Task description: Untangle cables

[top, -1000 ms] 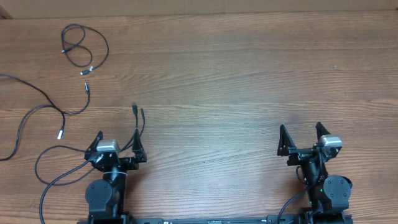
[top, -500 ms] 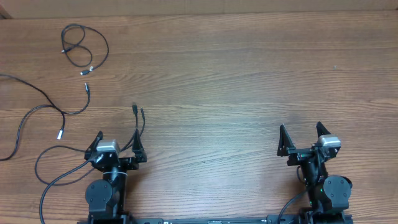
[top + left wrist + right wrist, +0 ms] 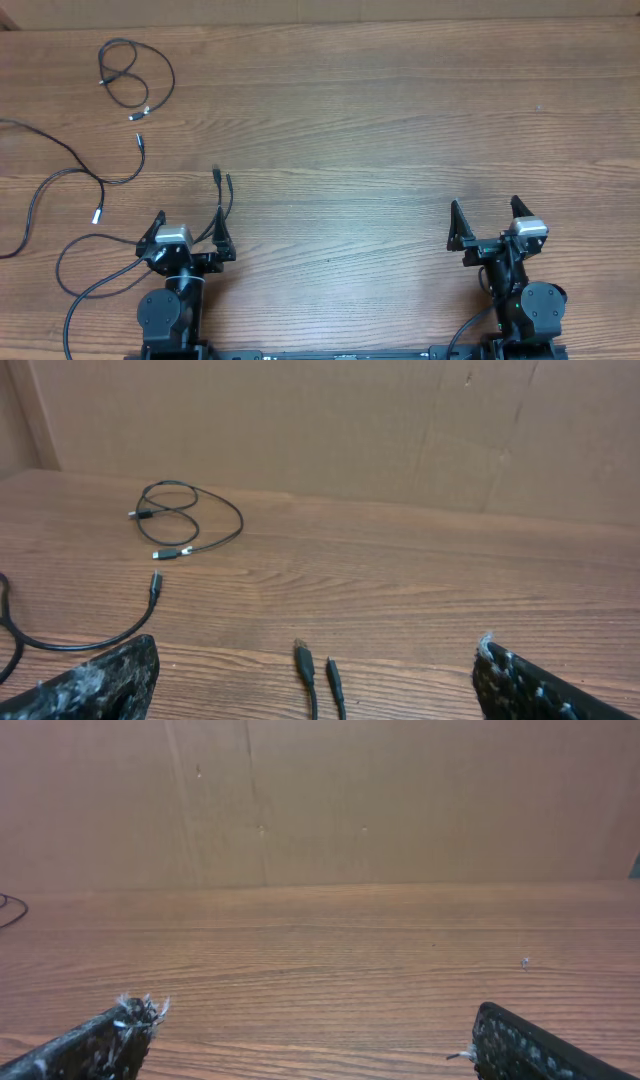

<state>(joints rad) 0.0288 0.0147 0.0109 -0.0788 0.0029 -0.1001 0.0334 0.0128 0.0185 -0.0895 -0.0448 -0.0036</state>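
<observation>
At far left, one coiled cable [image 3: 135, 78], looser cables [image 3: 62, 172], left pincer [image 3: 190, 228], right pincer [image 3: 484, 218], both gaping empty

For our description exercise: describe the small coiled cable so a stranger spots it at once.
From overhead, look to the wooden table and its top left corner. There lies a thin black coiled cable, wound into small overlapping loops. The longer cables below it sprawl in wide open curves.

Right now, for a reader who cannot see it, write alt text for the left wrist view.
A coiled black cable lies far left on a wooden table; two plug ends lie near the camera, between the open left gripper's fingers. A cardboard wall stands behind.
</observation>
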